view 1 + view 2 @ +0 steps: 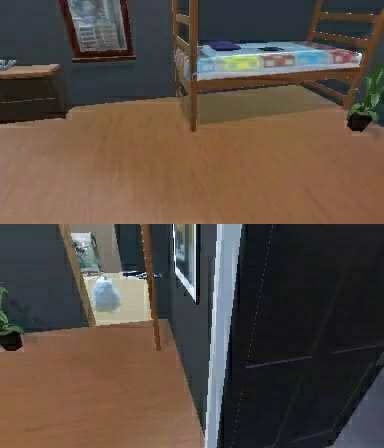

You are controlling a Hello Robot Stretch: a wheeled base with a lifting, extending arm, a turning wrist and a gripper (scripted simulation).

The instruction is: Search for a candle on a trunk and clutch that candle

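A low dark chest point(30, 98) with a light brown top stands against the dark wall at the forward view's left edge; it may be the trunk. A small pale grey thing point(6, 64) lies on its top at the very edge of the picture, too small to name.
A wooden raised bed point(265, 62) with a patchwork cover and ladder posts stands ahead on the right, with open space beneath it. A potted plant point(364, 105) sits beside it, also seen as a plant point(8, 329). A window point(98, 28) hangs above the wide bare wood floor point(150, 160). A dark door point(310, 334), a white frame point(222, 334), a wooden post point(151, 284) and a pale blob point(105, 292) in a lit opening are to the side.
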